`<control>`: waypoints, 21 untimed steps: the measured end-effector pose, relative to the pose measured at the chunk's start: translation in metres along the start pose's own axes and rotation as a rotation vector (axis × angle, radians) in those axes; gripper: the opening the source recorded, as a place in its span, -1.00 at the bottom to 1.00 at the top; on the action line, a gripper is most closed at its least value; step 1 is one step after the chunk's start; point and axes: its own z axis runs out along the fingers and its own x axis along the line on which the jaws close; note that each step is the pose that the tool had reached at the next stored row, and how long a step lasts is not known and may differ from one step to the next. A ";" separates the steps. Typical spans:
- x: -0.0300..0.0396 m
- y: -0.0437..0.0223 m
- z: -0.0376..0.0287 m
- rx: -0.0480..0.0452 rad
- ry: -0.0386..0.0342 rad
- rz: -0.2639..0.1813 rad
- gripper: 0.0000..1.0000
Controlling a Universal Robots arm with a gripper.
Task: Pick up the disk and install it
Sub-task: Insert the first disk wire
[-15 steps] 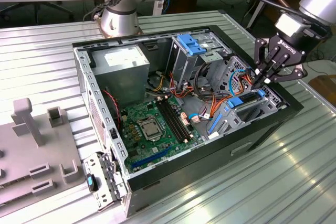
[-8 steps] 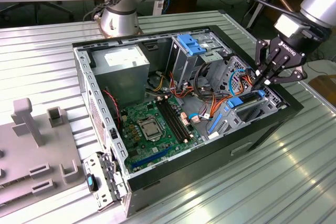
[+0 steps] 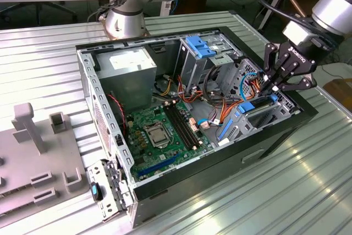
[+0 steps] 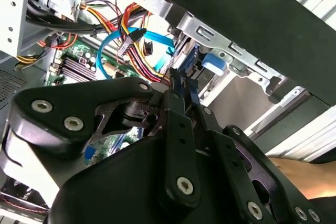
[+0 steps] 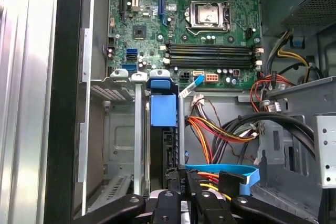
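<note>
The disk [image 3: 258, 115] sits edge-up, with its blue rails, in the front bay of the open computer case [image 3: 88, 75], at the exterior view's right. In the first wrist view the disk [image 5: 163, 109] is a dark strip between silver cage walls, capped by a blue tab. My gripper [image 3: 269, 88] hangs over the bay, fingers drawn together on the disk's near edge. In both wrist views the gripper [image 5: 185, 174] [image 4: 177, 85] is clear of the blue tab [image 4: 190, 59].
The green motherboard [image 3: 159, 130] lies on the case floor, and a grey power-supply box [image 3: 129, 67] stands at the back. A silver cage with a blue latch [image 3: 199, 46] and loose orange and blue cables [image 3: 220, 108] crowd the bay. A grey fixture [image 3: 38, 152] is at the exterior view's left.
</note>
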 end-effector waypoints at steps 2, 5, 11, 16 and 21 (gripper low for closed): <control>0.0003 -0.0001 -0.0007 0.0086 -0.0007 0.002 -0.65; 0.0072 0.0001 -0.0009 0.0092 -0.0020 0.004 -0.65; 0.0084 0.0010 0.0021 0.0092 -0.0021 0.004 -0.65; 0.0090 0.0006 0.0029 0.0092 -0.0019 0.005 -0.65; 0.0090 0.0007 0.0007 0.0093 -0.0046 0.004 -0.65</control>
